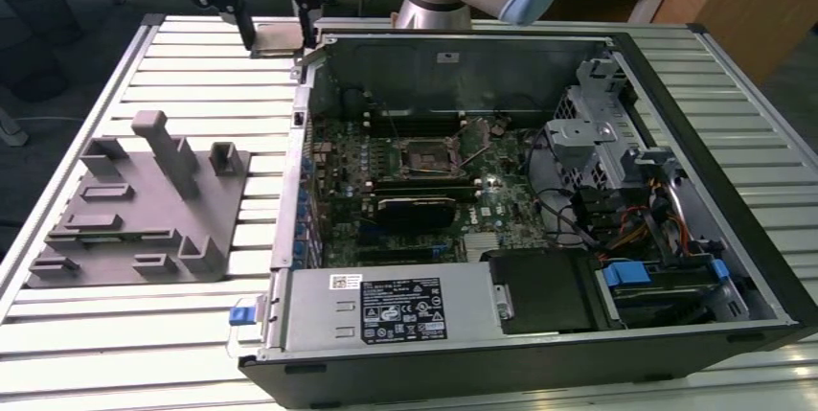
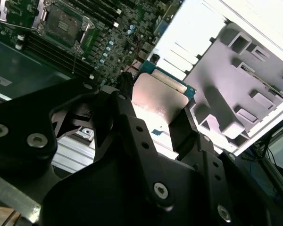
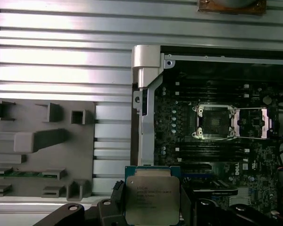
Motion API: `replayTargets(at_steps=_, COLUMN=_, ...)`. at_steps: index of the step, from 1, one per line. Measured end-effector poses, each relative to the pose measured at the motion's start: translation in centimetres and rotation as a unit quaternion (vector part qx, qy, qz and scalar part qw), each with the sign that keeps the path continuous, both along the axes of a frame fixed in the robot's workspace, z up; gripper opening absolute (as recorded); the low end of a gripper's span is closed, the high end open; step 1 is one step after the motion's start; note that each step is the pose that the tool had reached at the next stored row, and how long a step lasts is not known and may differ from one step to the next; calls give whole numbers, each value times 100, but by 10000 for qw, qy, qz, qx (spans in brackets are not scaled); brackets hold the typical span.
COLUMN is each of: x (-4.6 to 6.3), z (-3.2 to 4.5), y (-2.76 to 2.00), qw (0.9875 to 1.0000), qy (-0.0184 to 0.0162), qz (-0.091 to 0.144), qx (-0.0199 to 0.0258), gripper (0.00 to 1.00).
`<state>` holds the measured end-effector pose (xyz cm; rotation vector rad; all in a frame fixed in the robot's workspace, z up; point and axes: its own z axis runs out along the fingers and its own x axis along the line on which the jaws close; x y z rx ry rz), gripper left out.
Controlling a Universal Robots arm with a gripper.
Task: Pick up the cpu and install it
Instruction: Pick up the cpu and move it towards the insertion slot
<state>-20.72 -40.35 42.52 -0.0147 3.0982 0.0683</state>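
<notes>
Slatted table (image 1: 192, 71), one open computer case (image 1: 511, 373), one grey block (image 1: 128, 224); jaws clamped on one cpu (image 3: 152, 195)

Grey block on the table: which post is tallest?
The long sloped post in the grey block's far half, exterior view: it rises well above the short stubs around it. The tool, gripping the cpu, is away from it.
</notes>
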Motion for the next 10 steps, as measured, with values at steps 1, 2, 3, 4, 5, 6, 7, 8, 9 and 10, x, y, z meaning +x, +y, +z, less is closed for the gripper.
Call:
replayTargets(at_steps=1, x=29, z=-1, y=1, qw=10000, qy=1, qz=0, qx=0, gripper=55)
replayTargets(at_steps=2, x=60, z=-2, y=3, qw=10000, qy=2, qz=0, qx=0, gripper=55)
replayTargets(at_steps=3, x=91, z=-3, y=5, qw=10000, qy=4, qz=0, qx=0, gripper=55)
replayTargets(at_steps=4, x=123, z=-5, y=6, qw=10000, qy=5, qz=0, qx=0, gripper=55)
replayTargets(at_steps=5, x=156, z=-7, y=8, qw=10000, qy=6, qz=0, qx=0, gripper=55)
replayTargets(at_steps=6, x=188, z=-8, y=10, qw=10000, qy=8, qz=0, qx=0, gripper=55)
replayTargets(at_steps=7, x=222, z=-9, y=12, qw=10000, qy=10, qz=0, qx=0, gripper=55)
replayTargets(at_steps=8, x=255, z=-11, y=14, qw=10000, qy=11, qz=0, qx=0, gripper=55)
replayTargets(at_steps=9, x=291, z=-12, y=16, qw=10000, qy=13, qz=0, qx=0, gripper=55)
replayTargets(at_steps=10, x=326, z=-13, y=18, qw=10000, qy=16, qz=0, qx=-1, gripper=55)
